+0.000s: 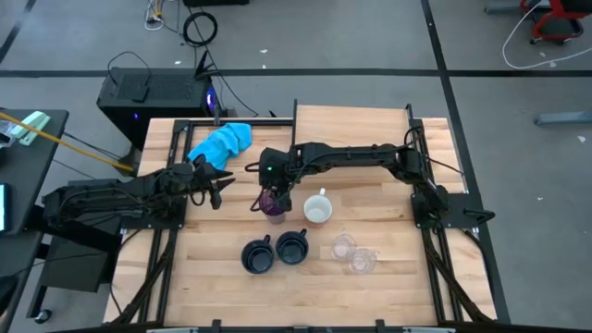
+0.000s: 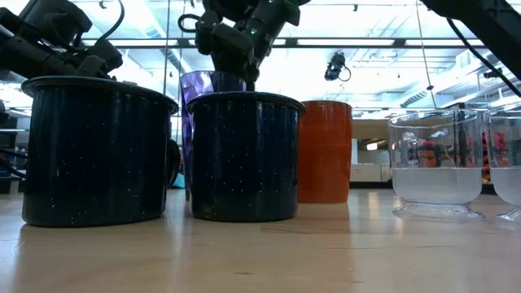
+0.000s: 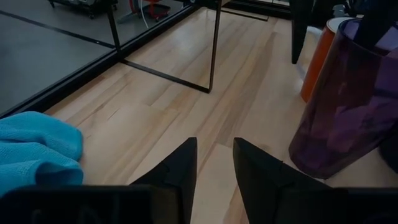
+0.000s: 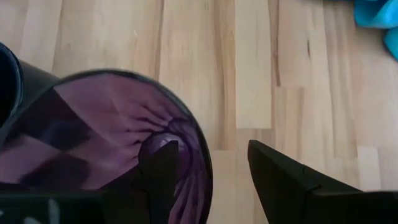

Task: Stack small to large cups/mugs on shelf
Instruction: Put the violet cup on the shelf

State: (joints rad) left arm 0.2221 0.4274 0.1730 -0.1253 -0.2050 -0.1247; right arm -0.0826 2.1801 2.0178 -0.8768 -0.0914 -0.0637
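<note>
Fingers of the right hand (image 4: 208, 163) stood apart astride the upright purple tumbler's (image 1: 273, 205) rim, one inside, one outside, mid-table; left hand (image 3: 214, 163) mostly shut nearby.

Navy mugs (image 1: 275, 251) block the purple tumbler's (image 1: 274, 205) front.

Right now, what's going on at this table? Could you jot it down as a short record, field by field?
Right gripper: open, one finger inside the purple tumbler, one outside its rim
Left gripper: mostly shut, holding nothing, near the blue cloth
Navy mugs: side by side on the table
Orange mug: upright beside the tumbler
Clear cups: together, right of the navy mugs
Stacked so far: nothing
</note>
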